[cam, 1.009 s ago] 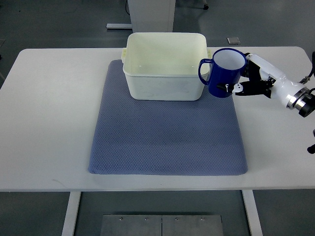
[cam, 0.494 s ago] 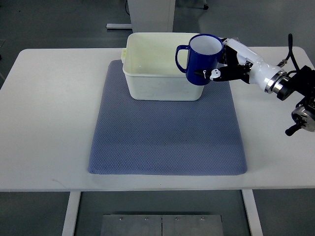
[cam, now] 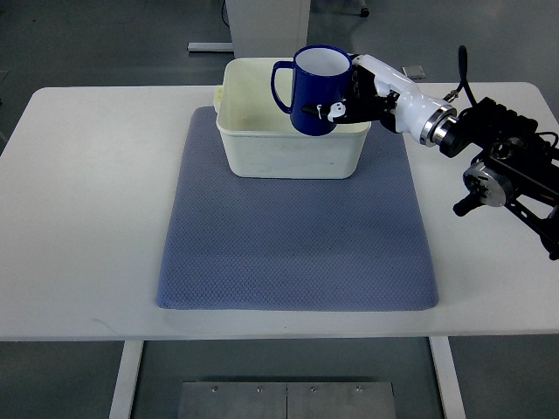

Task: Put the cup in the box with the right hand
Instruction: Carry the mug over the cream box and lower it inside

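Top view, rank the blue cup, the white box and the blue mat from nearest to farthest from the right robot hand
1. Blue cup: held in the right robot hand, above the box's right part.
2. White box: just below and left of the hand.
3. Blue mat: under the box, spreading toward the table's near edge.

Lab: white workbench (cam: 87, 218), bare grey floor (cam: 105, 35).

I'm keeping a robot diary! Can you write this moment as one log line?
right hand: shut on blue cup | cup: upright, held over cream box | box: on grey-blue mat | not yet released
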